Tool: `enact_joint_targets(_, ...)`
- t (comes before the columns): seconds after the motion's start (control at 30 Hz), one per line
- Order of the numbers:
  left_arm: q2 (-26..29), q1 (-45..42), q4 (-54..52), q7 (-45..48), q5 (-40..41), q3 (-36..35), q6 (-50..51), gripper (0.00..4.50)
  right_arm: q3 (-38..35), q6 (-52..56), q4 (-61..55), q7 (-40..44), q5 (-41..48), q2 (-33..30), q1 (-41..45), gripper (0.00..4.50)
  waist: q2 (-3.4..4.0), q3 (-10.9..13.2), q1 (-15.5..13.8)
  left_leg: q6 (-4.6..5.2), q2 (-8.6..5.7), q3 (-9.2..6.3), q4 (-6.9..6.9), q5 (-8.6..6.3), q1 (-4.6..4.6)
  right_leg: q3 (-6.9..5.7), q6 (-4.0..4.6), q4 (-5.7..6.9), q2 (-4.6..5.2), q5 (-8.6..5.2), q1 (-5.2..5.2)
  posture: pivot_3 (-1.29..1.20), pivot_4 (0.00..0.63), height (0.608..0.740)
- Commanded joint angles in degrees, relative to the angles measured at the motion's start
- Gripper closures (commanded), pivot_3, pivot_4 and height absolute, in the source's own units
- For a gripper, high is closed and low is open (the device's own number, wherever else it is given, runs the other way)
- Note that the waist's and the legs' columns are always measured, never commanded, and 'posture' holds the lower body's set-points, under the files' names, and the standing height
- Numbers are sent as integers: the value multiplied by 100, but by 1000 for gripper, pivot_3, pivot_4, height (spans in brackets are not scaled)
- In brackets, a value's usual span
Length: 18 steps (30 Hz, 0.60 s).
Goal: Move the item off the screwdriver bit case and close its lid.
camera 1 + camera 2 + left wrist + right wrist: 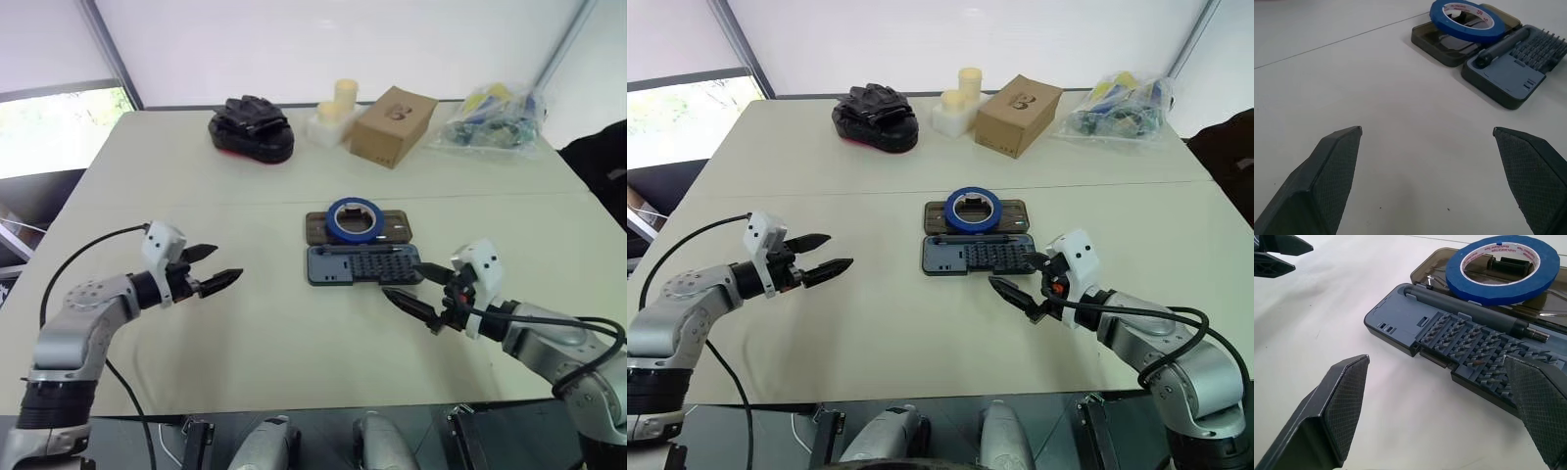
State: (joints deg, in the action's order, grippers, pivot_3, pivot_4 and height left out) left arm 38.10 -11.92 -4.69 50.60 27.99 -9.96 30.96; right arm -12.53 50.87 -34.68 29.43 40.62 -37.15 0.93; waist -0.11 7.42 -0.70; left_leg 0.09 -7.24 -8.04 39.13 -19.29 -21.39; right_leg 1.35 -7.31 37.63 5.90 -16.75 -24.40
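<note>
Left hand point(216, 266): I see its fingers spread wide with nothing between them, above the desk point(176, 176), well left of the case.
Screwdriver bit case point(363, 263): open at mid-desk, bit rows facing up.
Lid point(318, 226): folded out flat on the far side of the case.
Blue tape roll point(355, 218): lying flat on the lid.
Right hand point(411, 287): spread wide and empty, just beside the case's right end.

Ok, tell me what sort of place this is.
Probably a lab or workshop test area: a plain beige table carrying an open screwdriver bit case, a blue roll of tape and a cardboard box, with white blinds behind.
</note>
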Motion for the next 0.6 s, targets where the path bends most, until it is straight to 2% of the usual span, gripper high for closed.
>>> enact_joint_targets(0.03,16,17,-175,-14,49,-65,-56,21,-18,-76,-149,-20,-16,-52,18,0,0,0,-1,0,0,0,0,0,0,0,0,0,0,0,0,0,150,740)
enact_joint_targets(0.6,-9,-95,113,58,-1,-91,-244,21,78,-127,-106,-63,-133,1,43,0,0,0,-2,0,0,0,0,0,0,0,0,-2,0,0,1,0,150,740)
